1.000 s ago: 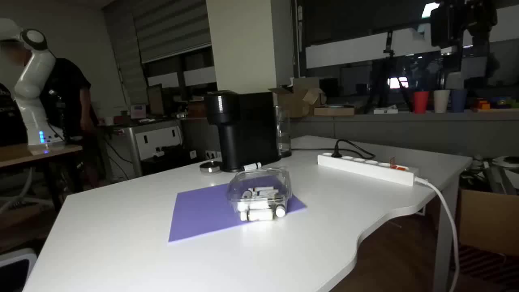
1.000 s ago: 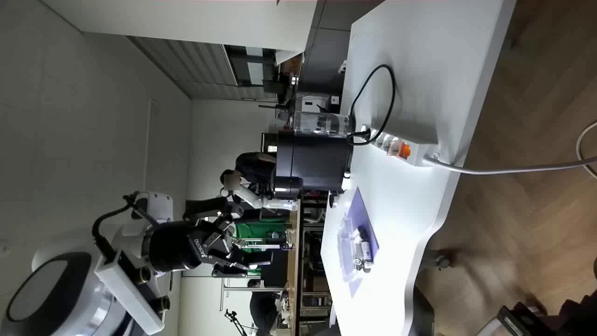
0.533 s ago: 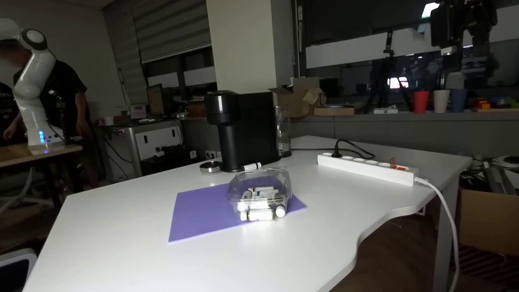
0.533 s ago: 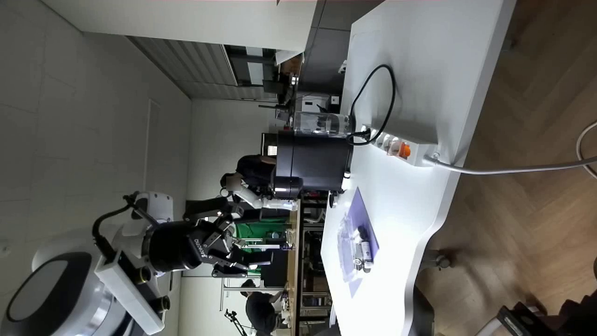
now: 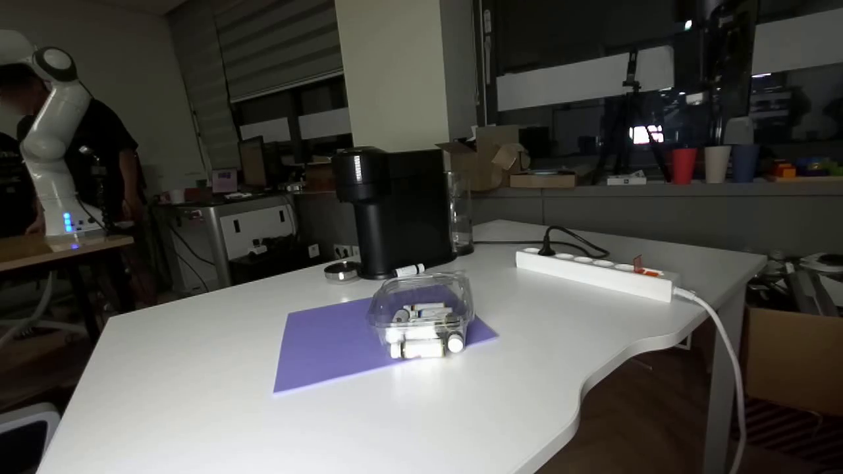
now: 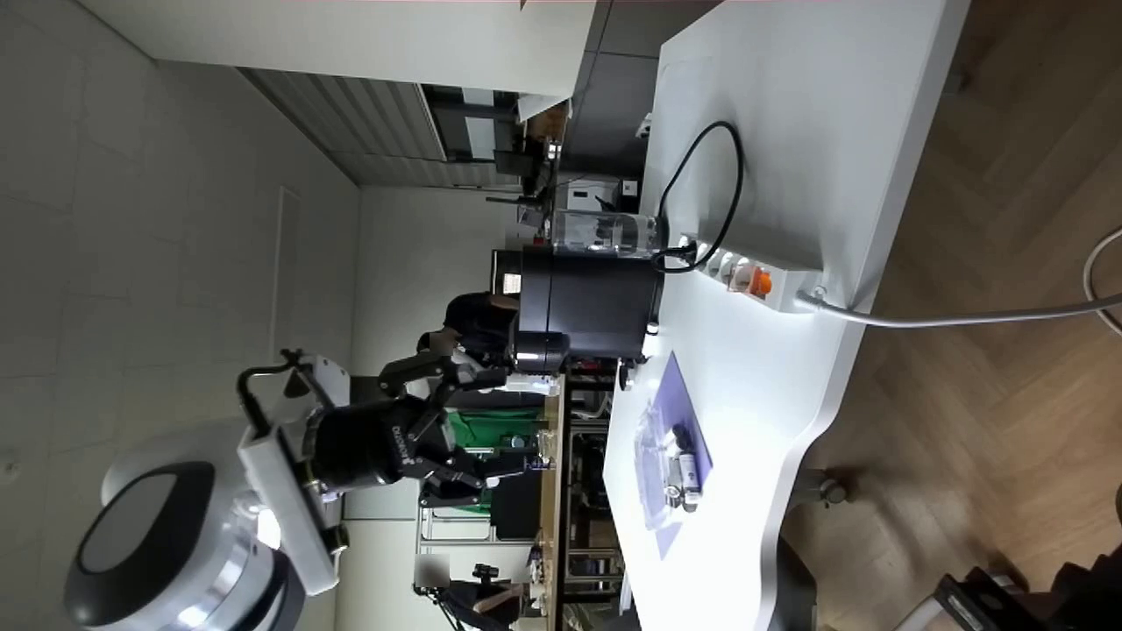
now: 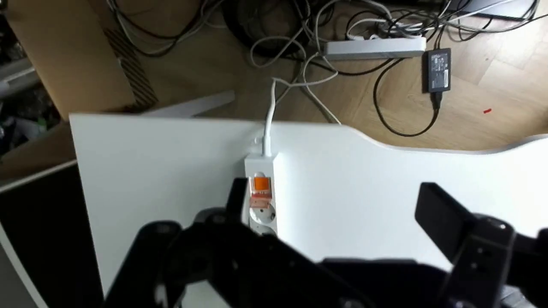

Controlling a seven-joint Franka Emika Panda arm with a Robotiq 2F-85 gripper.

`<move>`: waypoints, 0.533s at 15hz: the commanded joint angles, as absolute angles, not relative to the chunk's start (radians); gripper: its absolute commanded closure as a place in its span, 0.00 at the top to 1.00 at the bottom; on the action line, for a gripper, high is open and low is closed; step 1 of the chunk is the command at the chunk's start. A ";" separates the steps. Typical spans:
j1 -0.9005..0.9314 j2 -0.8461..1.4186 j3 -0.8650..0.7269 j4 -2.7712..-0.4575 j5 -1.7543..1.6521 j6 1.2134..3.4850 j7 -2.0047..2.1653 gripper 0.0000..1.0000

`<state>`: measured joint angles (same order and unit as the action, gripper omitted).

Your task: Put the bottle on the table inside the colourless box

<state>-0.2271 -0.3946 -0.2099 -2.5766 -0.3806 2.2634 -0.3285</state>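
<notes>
The bottle is a small white vial (image 5: 409,270) with a dark end, lying on the white table (image 5: 197,368) at the foot of the black coffee machine. It also shows in the sideways exterior view (image 6: 652,329). The colourless box (image 5: 469,297) is a clear tub on a purple mat, with several similar vials in or around it. The box shows in the sideways exterior view (image 6: 647,473) too. My gripper (image 6: 510,421) is open and empty, high above the table, apart from bottle and box. In the wrist view, my open jaws (image 7: 337,205) show table and part of the white power strip between them; bottle and box are out of view.
The black coffee machine (image 5: 408,210) with a clear tank stands behind the bottle. A round metal tin (image 5: 342,271) sits beside it. A white power strip (image 5: 596,272) with cables lies on the table. The purple mat (image 5: 329,349) lies under the box. The table's edge (image 5: 583,395) curves.
My arm and gripper have moved a little sideways at about the same height above the table, still open. The bottle, box and mat have not moved. People in the background shifted.
</notes>
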 commanded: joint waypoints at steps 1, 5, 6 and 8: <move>-0.164 -0.156 -0.221 -2.447 -0.383 2.391 -0.462 1.00; -0.132 0.087 -0.189 -2.244 -0.377 2.439 -0.636 1.00; -0.129 0.146 -0.174 -2.185 -0.377 2.433 -0.676 1.00; -0.128 0.260 -0.139 -2.063 -0.372 2.408 -0.761 1.00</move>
